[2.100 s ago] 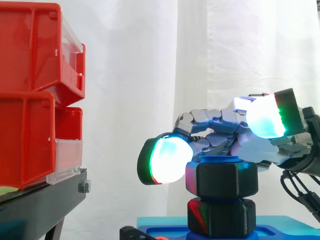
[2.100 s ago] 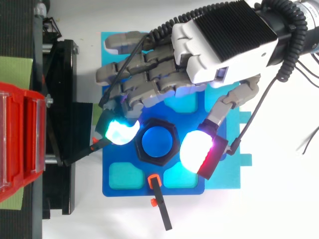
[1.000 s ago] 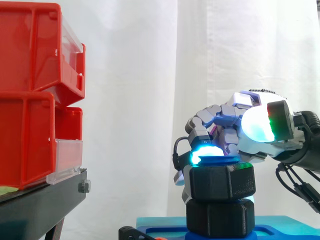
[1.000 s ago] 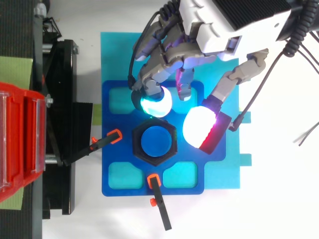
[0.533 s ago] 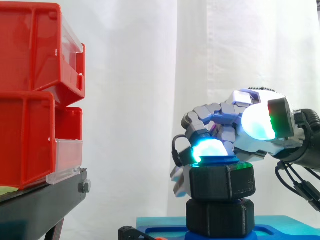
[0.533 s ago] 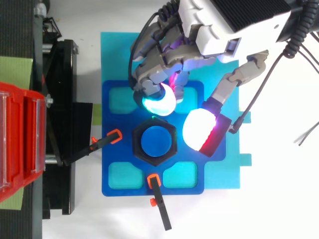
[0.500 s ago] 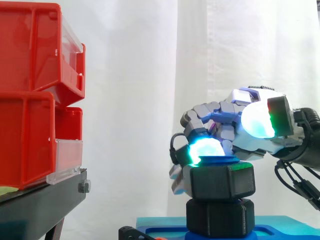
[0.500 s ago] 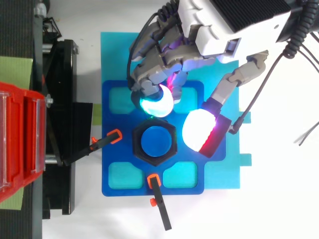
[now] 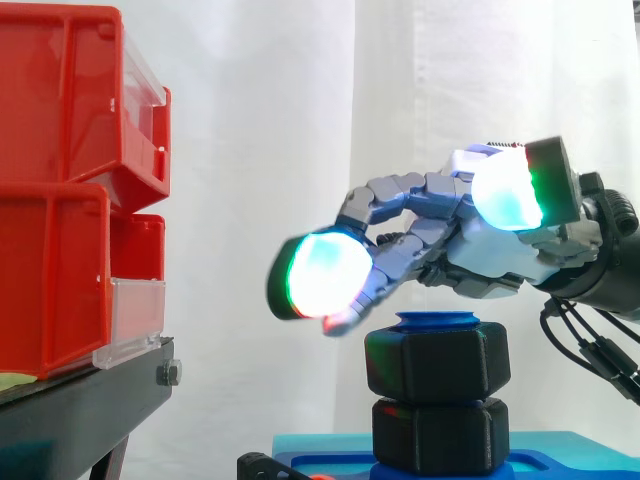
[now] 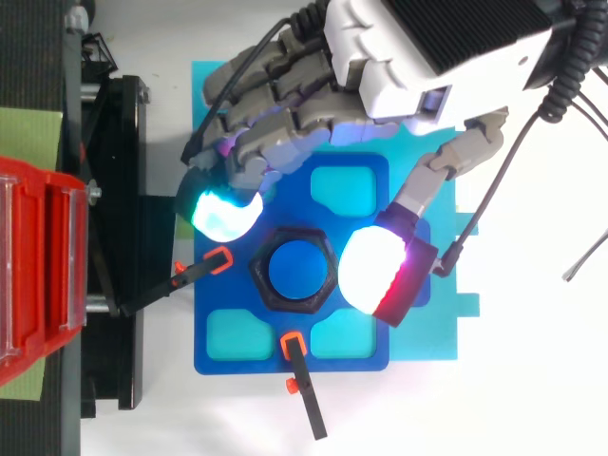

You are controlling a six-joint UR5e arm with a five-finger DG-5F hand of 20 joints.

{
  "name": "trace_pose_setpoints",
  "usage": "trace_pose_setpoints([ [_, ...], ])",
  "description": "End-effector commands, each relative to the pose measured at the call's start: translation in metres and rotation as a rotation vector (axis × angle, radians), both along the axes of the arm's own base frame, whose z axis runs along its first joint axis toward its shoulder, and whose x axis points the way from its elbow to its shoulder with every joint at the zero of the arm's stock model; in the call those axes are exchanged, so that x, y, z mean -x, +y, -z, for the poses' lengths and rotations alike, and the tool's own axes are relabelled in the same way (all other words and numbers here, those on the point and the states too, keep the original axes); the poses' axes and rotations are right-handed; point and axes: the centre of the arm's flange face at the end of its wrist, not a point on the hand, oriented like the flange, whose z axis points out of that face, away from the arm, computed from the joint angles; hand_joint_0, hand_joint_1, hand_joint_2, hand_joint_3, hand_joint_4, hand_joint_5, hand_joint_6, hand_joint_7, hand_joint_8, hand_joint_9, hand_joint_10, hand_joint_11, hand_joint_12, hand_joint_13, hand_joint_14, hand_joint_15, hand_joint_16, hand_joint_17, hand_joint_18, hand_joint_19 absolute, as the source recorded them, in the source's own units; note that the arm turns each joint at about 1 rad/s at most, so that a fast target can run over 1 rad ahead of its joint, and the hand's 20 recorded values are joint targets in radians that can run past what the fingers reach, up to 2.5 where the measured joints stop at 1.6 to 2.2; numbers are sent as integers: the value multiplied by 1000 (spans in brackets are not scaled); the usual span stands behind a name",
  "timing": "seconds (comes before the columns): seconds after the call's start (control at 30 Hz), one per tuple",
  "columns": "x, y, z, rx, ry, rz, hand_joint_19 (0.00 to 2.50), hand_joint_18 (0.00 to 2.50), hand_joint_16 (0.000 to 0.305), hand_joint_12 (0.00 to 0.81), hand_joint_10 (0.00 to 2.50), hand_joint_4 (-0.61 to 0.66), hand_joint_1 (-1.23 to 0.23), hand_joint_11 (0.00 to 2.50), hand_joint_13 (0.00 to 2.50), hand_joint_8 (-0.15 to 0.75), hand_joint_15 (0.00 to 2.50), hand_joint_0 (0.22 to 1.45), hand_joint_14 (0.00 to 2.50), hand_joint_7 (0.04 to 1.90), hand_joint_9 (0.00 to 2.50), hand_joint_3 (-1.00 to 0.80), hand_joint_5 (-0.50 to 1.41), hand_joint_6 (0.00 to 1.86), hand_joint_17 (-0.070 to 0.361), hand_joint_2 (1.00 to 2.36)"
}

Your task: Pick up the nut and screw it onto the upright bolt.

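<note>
A black hexagonal nut (image 9: 437, 362) sits on the upright blue bolt (image 9: 437, 320), whose top shows just above it. A second black hexagonal piece (image 9: 437, 436) lies under the nut on the blue plate. From above, the nut (image 10: 259, 272) rings the bolt's blue top (image 10: 293, 271). My hand (image 10: 418, 47) hovers over the nut with its fingers stretched towards the left. One glowing fingertip (image 10: 223, 214) is left of the nut and the thumb's pad (image 10: 372, 270) is right of it. In the side view the hand (image 9: 490, 262) is just above the nut and apart from it, holding nothing.
Red bins (image 9: 60, 190) stand on a black stand (image 9: 90, 400) at the left. The blue fixture plate (image 10: 228, 375) with cyan pockets lies on a cyan sheet (image 10: 432, 342). Two orange-tipped black clamps (image 10: 217, 261) (image 10: 295, 348) sit by the nut.
The fingers, curled beside the nut's far side half a second ago, have straightened and swung out to the left. The hand has risen slightly off the nut.
</note>
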Motion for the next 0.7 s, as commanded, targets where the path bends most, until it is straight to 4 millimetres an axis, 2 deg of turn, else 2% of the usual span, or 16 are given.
trace_pose_setpoints([
  [0.0, -2, 7, -1, 0, -7, -8, 0, 99, 47, 306, 0, 121, -209, 0, 290, 216, 0, 459, 0, 613, 506, -500, -214, 501, 106, 1000],
  [0.03, -3, 9, 0, 1, -6, -9, 0, 0, 48, 313, 0, 105, -201, 0, 217, 213, 0, 456, 0, 594, 431, -500, -223, 501, 109, 1000],
  [0.2, -1, 24, 11, -4, 11, -16, 0, 0, 53, 333, 0, 61, -140, 0, 24, 181, 0, 443, 0, 570, 180, -500, -245, 501, 120, 1000],
  [0.33, 1, 27, 17, -8, 13, -14, 0, 0, 59, 346, 0, 26, -71, 0, 0, 149, 0, 434, 0, 563, 0, -500, -260, 500, 132, 1000],
  [0.67, 3, 28, 23, -8, -14, -13, 0, 0, 64, 349, 0, 0, 2, 0, 0, 136, 0, 428, 0, 551, 0, -500, -277, 500, 145, 1000],
])
